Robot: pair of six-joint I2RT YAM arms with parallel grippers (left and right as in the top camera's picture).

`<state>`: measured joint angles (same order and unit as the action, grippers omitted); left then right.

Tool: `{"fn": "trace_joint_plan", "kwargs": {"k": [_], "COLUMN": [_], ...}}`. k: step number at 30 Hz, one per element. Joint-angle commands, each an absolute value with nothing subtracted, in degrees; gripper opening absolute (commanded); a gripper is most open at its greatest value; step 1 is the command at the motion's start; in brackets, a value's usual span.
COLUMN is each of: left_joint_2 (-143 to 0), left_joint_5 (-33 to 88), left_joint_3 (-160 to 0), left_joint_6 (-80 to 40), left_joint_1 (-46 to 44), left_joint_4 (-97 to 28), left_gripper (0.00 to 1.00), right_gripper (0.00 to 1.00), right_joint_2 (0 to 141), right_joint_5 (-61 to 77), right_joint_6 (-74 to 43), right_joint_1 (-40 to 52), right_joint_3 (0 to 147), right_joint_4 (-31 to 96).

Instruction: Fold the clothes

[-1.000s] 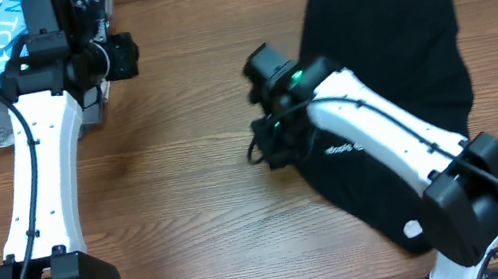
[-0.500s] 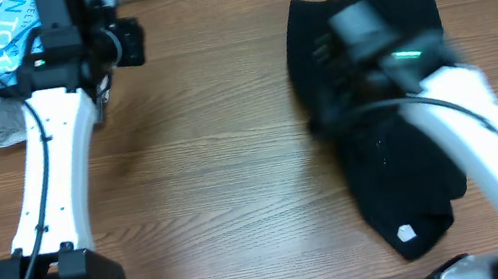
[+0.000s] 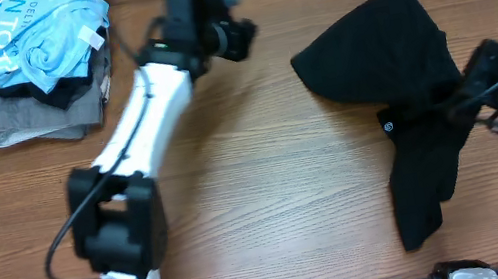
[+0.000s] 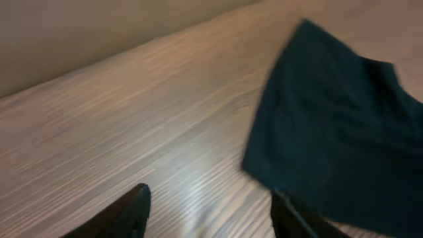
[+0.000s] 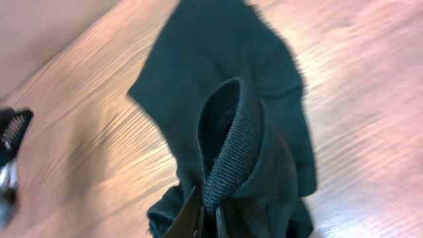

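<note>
The black shirt point(image 3: 386, 51) is the only one of its kind in view, and we find it on the right half of the wooden table point(image 3: 266, 177), crumpled rather than flat. Its broad part spreads toward the far side, and one narrower length trails toward the near edge. We count one small round white logo point(image 3: 389, 123) on it, facing up near the middle of the cloth.

We see two arms. The right gripper point(image 5: 206, 219) is clenched on the shirt. In the right wrist view, a ribbed edge point(image 5: 228, 142) of the fabric is pinched between its fingers and stands up in a loop toward the camera, while the rest of the shirt drapes down to the table behind it. From overhead, this gripper sits at the shirt's right side, close to the table's right edge.

The left gripper point(image 4: 211, 221) is released. Its two fingertips point(image 4: 129, 211) are spread wide over bare wood with nothing between them. It is near the shirt's left edge but apart from it.

At the far left corner we count one pile of three layers. A light blue garment point(image 3: 44, 32) with lettering lies on top, a dark piece point(image 3: 58, 90) is under it, and a grey folded garment point(image 3: 18, 122) is at the bottom. The pile lies well apart from the shirt.
</note>
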<state>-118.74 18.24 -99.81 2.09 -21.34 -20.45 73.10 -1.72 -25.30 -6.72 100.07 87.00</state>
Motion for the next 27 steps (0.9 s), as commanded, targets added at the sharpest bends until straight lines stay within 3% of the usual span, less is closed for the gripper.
{"fn": "trace_joint_plan", "kwargs": {"k": [1,7,22,27], "left_joint_2": [-122.8,-129.0,-137.5,-137.6], "left_joint_5": [20.0,17.5,15.1,15.0], "left_joint_3": [-101.0,-101.1,-101.1,-101.1], "left_joint_6": [5.4,5.1,-21.9,-25.0], "left_joint_1": [-25.5,-29.3,-30.2,-32.0], "left_joint_4": [-17.4,-11.4,-7.4,-7.7], "left_gripper": [0.64,0.68,0.72,0.69], "right_gripper": [0.04,0.04,0.04,0.04], "right_joint_2": [72.9,72.9,73.6,74.2], "right_joint_5": [-3.0,-3.0,-4.0,-4.0], "right_joint_6": [-25.1,-23.6,-23.4,-23.4], "right_joint_1": [-10.8,-14.5,-14.5,-14.5], "right_joint_3": [100.5,100.5,100.4,100.4], "right_joint_4": [86.8,86.9,87.7,87.9]}}
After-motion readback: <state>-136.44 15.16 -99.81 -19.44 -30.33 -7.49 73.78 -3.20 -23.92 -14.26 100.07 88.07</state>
